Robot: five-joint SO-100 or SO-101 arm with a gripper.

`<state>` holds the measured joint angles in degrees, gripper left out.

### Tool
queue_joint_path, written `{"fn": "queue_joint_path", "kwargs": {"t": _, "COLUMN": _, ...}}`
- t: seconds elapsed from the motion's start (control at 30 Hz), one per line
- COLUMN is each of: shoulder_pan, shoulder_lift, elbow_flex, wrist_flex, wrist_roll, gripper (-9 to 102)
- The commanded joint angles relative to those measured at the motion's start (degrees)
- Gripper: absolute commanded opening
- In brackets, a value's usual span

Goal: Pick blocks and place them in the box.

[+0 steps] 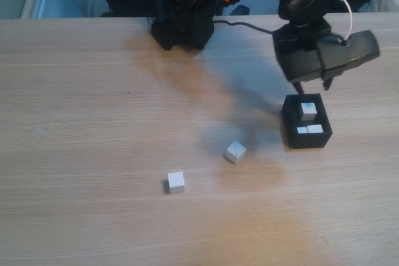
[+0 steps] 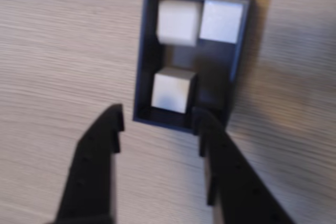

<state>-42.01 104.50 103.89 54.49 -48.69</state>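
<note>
Three blocks (image 2: 178,20) inside box (image 2: 239,66), long axis across spread, empty tool (image 2: 157,124)

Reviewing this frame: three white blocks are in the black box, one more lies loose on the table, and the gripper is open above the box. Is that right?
Not quite: two blocks lie loose on the table, one and another, as the fixed view shows. The rest holds: three blocks are in the box, and the gripper is open above it.
</note>
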Motion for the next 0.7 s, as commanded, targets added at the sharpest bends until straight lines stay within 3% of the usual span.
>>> {"fn": "queue_joint_path", "kwargs": {"t": 0.0, "shoulder_pan": 2.8, "shoulder_lift": 5.3, "elbow_flex": 1.8, "wrist_flex": 2.6, "wrist_roll": -3.5, "gripper": 11}}
{"fn": "queue_joint_path", "kwargs": {"t": 0.17, "shoulder_pan": 7.9, "shoulder_lift": 14.2, "elbow_flex": 13.0, "wrist_flex": 5.6, "wrist_roll": -14.7, "gripper": 13}}
{"fn": "queue_joint_path", "kwargs": {"t": 0.37, "shoulder_pan": 15.4, "shoulder_lift": 22.9, "elbow_flex": 24.4, "wrist_flex": -3.5, "wrist_roll": -26.0, "gripper": 15}}
{"fn": "queue_joint_path", "kwargs": {"t": 0.67, "shoulder_pan": 23.0, "shoulder_lift": 24.3, "elbow_flex": 29.3, "wrist_flex": -12.4, "wrist_roll": -41.3, "gripper": 17}}
